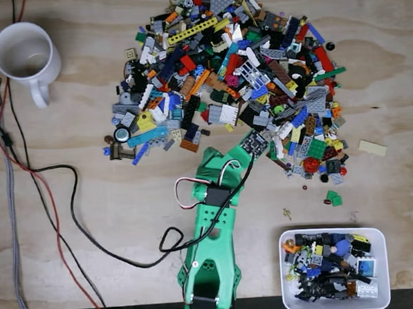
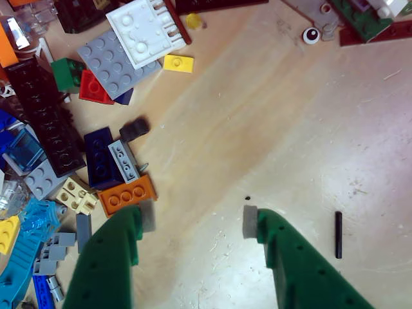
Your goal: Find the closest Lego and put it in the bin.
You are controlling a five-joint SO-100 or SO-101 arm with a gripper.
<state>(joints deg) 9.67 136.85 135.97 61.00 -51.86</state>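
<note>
Pale plywood tabletop (image 1: 92, 223) spreads beneath everything we see. Across its upper middle in the fixed view lies a big heap of mixed Lego pieces (image 1: 230, 77). Our green arm (image 1: 213, 258) reaches up from the bottom edge toward the heap's lower rim. We see the white bin (image 1: 385, 256) at bottom right, already holding pieces. A white mug (image 1: 25, 57) stands top left. In the wrist view our gripper (image 2: 196, 220) has its fingers spread apart over bare wood, with an orange plate (image 2: 125, 195) on the table just beyond the left pad.

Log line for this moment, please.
gripper: open, empty | position: above bare table at Lego pile edge | nearest: orange plate | bin: partly filled
</note>
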